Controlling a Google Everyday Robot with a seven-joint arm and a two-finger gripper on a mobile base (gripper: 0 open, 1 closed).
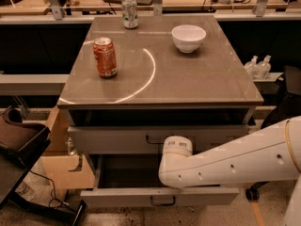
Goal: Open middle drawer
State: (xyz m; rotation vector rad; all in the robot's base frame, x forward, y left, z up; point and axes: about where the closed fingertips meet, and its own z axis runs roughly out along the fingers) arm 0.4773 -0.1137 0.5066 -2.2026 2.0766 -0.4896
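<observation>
The grey cabinet (160, 86) holds stacked drawers. The middle drawer (117, 197), with a wide shallow front and a small dark loop handle (162, 202), stands pulled far out, and its dark inside shows. Above it is the taller-fronted drawer (108, 139), whose dark handle (153, 139) is partly covered. My white arm (235, 161) reaches in from the right over the pulled-out drawer. My gripper (176, 145) is at the arm's end, hidden below the wrist, pointing down over the pulled-out drawer. The lowest drawer is hidden.
On the cabinet top stand a red can (105, 56), a green and white can (130, 12) and a white bowl (188, 36). A cardboard box (59, 161) and a dark seat (19, 145) stand at the left. Two bottles (257, 66) are at the right.
</observation>
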